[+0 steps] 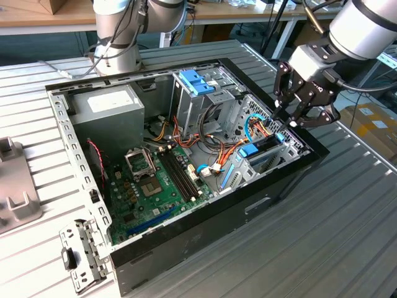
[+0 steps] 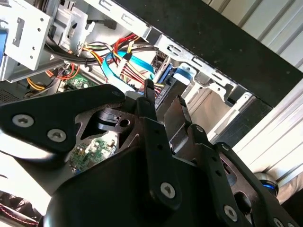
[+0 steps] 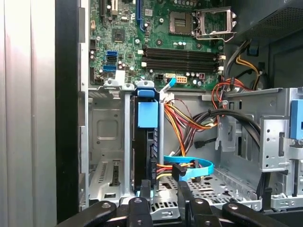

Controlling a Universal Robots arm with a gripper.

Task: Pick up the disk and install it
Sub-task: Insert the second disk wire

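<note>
Exterior view, from its left to its right: the power supply box (image 1: 115,105) sits at the case's far corner, the motherboard (image 1: 158,180) lies in the middle, and the disk (image 1: 260,152) stands on edge in its bay near the case's front wall, probably so it slides down the guides. The end effector (image 1: 298,115) hovers just above it. In the first wrist view one finger is in front of the disk's (image 3: 146,142) end and the other off to its right; whether they press it I cannot tell, and cables hide the lower part.
</note>
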